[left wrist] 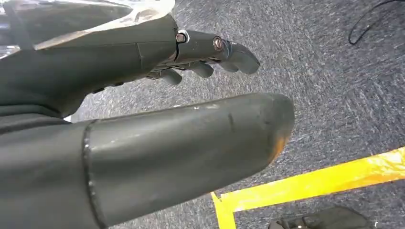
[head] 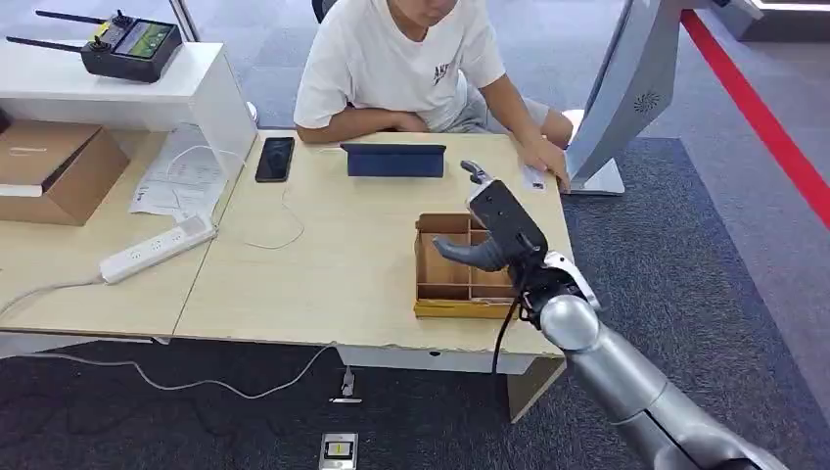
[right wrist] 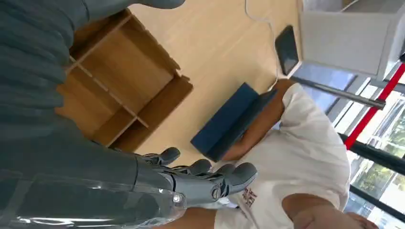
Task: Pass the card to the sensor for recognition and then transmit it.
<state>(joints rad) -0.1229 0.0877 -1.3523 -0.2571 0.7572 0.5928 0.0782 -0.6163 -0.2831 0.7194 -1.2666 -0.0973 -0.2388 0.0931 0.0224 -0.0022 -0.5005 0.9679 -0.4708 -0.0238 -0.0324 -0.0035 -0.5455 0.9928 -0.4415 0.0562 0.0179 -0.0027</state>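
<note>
My right hand (head: 494, 227) hovers over a wooden box with dividers (head: 428, 266) at the table's near right, fingers spread, holding nothing. The right wrist view has the same hand (right wrist: 100, 183) with its fingers (right wrist: 210, 179) extended above the box (right wrist: 126, 71). A small white card (head: 534, 179) lies at the table's far right edge under a person's hand (head: 548, 157). A blue folded device (head: 393, 160) (right wrist: 229, 121) stands in front of the seated person (head: 401, 59). My left hand (left wrist: 143, 119) hangs over grey carpet, fingers apart and holding nothing.
A black phone (head: 275, 158) with a cable lies left of the blue device. A white power strip (head: 157, 248), papers, a cardboard box (head: 49, 166) and a white shelf with a controller (head: 132, 44) are at the left. A white stand (head: 612, 117) rises beyond the table's right end.
</note>
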